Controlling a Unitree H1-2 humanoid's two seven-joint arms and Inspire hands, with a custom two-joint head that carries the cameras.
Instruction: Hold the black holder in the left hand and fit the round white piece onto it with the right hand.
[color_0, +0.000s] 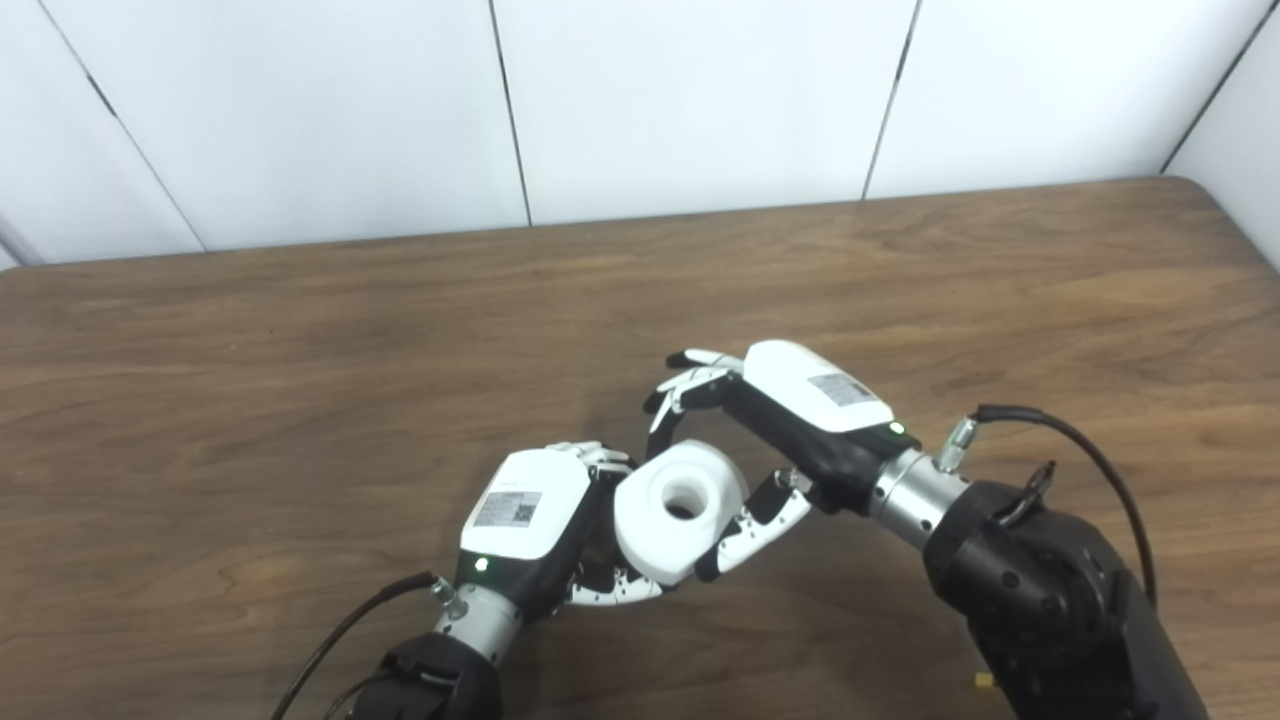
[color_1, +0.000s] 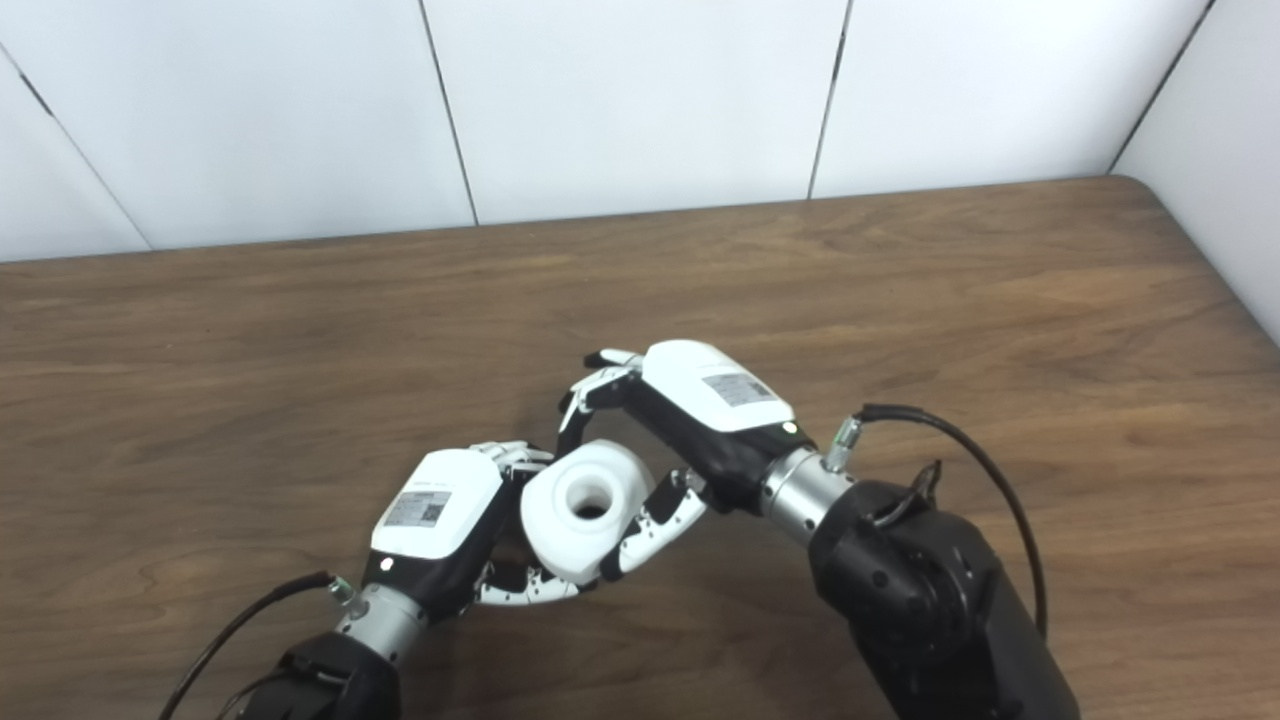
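White, round piece (color_0: 681, 511) with a central hole, thick and smooth-edged.

This looks like a robotics lab or test room rather than a home. The wood-grain surface (color_0: 300, 400) carries no household clutter, only the robot's own arms. From 9 o'clock round to 3 o'clock, behind its far edge, stands a plain white panelled wall (color_0: 700, 100) with thin dark seams between the panels. At 2 o'clock the surface's rounded corner (color_1: 1150, 185) sits close to that wall. Lighting is even and flat.
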